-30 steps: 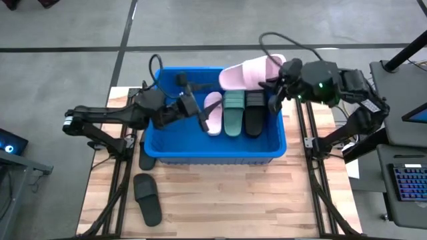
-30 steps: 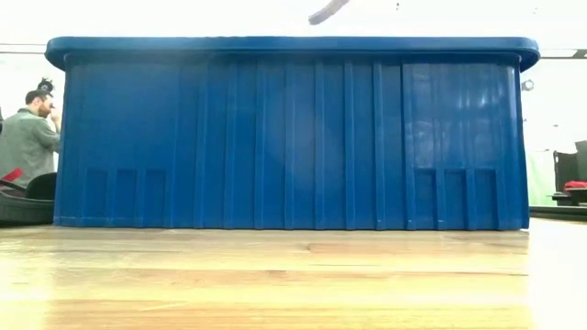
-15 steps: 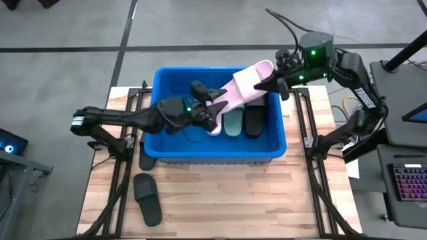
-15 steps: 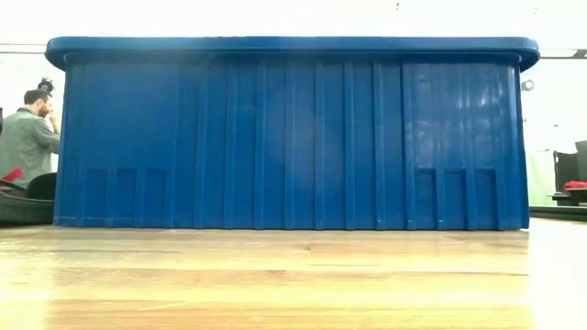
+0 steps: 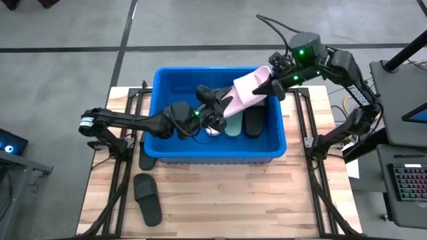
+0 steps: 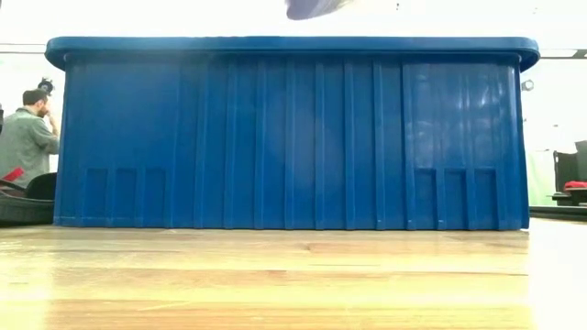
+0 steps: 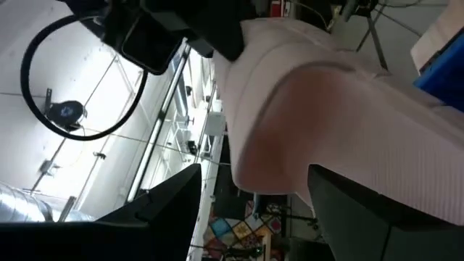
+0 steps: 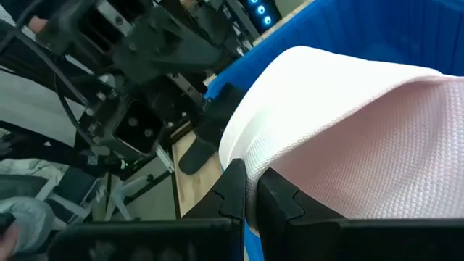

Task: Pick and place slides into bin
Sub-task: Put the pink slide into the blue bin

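A light pink slide (image 5: 245, 90) slants over the blue bin (image 5: 159, 113), high end toward the far right corner, low end toward the bin's middle. My right gripper (image 5: 265, 87) is shut on its high end. My left gripper (image 5: 222, 105) reaches over the bin, open, with one finger on each side of the slide's low end (image 7: 290, 123). A dark green slide (image 5: 233, 125), a black slide (image 5: 254, 121) and part of another pink slide (image 5: 212, 131) lie on the bin floor. In the low view the bin's near wall (image 6: 293, 137) hides the inside. My right gripper pinches the pink slide's thin edge (image 8: 250, 156) at its high end between its two fingers, coming from the table's right and far side. The slide is lifted clear and slopes down above the bin. My left gripper straddles the slide's low end; I cannot tell whether its fingers (image 7: 170, 203) touch it.
A black slide (image 5: 148, 199) lies on the wooden table near the left front. Another black slide (image 5: 146, 161) lies beside the bin's near left corner. A person (image 6: 27, 137) stands in the room behind, to the left.
My right gripper has come down a little and tipped the pink slide from lying over the bin's far rim to slanting down above the bin. My left gripper has moved toward the table's right above the bin, up to the slide's low end.
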{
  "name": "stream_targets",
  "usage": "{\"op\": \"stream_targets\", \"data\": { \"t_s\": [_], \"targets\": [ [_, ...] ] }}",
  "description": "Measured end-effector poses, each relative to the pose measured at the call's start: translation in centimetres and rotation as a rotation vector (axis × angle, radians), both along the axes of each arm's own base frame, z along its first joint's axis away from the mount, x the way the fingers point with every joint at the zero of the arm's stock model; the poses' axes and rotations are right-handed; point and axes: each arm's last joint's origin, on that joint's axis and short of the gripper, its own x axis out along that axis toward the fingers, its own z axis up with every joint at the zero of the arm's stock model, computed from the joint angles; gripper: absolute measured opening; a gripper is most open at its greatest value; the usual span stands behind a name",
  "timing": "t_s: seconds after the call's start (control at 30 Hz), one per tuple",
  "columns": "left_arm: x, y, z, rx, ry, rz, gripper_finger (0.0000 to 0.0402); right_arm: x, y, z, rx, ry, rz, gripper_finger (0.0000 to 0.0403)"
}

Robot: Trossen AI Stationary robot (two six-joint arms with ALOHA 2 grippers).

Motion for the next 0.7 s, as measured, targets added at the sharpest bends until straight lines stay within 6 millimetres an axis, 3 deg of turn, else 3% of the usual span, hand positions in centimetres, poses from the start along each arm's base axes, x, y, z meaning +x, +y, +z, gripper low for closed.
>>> {"op": "stream_targets", "data": {
  "t_s": [0.5,0.7],
  "targets": [
    [-1.6,-0.1,1.4,-0.102,-0.122,0.021,0.0237,-2.5,-2.3,-0.1,-0.023,0.033,-0.079,0.0008],
    [-1.1,-0.6,0.9,-0.035,-0.035,-0.166,0.0237,-1.7,-2.7,-0.4,0.052,0.007,0.013,0.0008]
  ]
}}
